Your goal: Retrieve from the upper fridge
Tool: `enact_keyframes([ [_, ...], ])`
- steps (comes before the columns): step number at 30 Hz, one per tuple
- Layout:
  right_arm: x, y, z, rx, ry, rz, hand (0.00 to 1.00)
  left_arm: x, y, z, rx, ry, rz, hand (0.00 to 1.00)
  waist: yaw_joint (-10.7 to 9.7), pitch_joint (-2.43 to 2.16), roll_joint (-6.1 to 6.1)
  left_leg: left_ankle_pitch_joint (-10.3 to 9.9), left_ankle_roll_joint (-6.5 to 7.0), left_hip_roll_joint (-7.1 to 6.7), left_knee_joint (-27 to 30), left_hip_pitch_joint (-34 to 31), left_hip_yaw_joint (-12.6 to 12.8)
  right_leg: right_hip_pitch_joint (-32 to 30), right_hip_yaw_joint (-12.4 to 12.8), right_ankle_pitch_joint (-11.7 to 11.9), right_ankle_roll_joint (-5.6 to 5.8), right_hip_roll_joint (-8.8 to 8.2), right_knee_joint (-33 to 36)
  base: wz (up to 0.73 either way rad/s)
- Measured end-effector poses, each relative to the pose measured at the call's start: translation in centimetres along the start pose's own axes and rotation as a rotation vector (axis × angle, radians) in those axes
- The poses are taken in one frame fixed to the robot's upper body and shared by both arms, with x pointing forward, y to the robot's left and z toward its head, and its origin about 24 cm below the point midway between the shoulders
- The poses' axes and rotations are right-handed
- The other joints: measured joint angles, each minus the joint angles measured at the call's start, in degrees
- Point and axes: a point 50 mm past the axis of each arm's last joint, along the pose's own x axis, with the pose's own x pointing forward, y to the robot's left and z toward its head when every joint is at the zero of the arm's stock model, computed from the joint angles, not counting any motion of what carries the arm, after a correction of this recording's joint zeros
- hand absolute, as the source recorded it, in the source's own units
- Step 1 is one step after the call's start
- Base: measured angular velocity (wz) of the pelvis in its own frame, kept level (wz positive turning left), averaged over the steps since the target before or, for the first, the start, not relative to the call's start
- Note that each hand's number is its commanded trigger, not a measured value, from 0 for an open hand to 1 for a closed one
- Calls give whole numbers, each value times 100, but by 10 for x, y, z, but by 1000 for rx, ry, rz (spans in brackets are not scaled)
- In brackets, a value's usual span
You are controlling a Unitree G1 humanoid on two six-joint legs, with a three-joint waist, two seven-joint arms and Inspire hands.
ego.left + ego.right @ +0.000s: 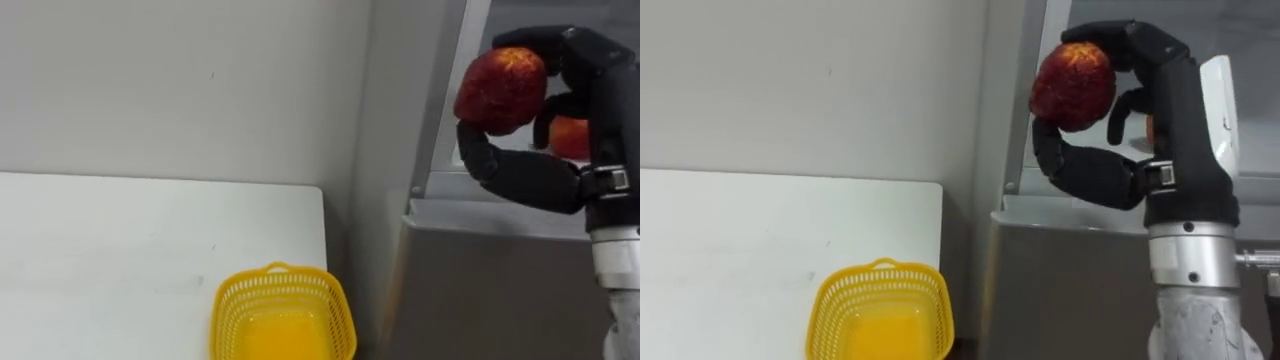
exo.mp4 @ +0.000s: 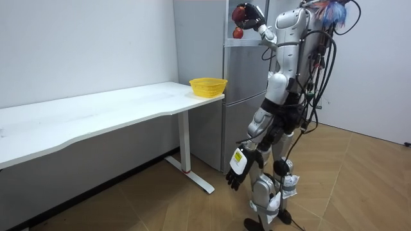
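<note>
1. A humanoid robot stands facing a tall grey metal fridge [image 1: 480, 290], at the end of a long white table [image 1: 120, 250].
2. Its right hand [image 1: 605, 110] is raised to the upper part of the fridge.
3. That hand grips a round, red, speckled fruit [image 1: 502, 88]: the fingers curl over the top and the thumb hooks under it.
4. The fruit is held up in the air at the fridge's upper section, above the top edge of the lower door and clear of the table.
5. A second reddish-orange fruit [image 1: 570, 137] shows just behind the hand.
6. A small yellow plastic mesh basket [image 1: 240, 290] sits on the table corner nearest the fridge.
7. In the room view the left hand [image 2: 236, 171] hangs beside the thigh, fingers loose, holding nothing.
</note>
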Motion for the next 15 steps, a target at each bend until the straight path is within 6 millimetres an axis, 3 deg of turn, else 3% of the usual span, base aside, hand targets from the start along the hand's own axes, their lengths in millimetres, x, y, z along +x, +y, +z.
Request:
enact_keyframes([
  [5, -15, 19, 3, 20, -2, 122, 100, 1, -2, 8, 53, -20, -17, 0, -12, -1, -49, 0, 0, 1, 12, -27, -24, -13, -6, -5, 7, -6, -8, 0],
  [9, -24, 39, 6, 18, -13, 254, 100, 2, 0, 17, 83, -50, -17, 0, 48, 23, -104, 1, 1, 2, 9, -40, -22, -36, -4, -5, 7, -8, 3, 0],
  [15, -37, 61, -6, -65, 18, 430, 100, 3, 3, 24, 81, -72, -16, 0, 322, 38, -237, -2, 1, 12, 18, -60, -1, -74, -51, -3, 6, -11, 17, -2],
])
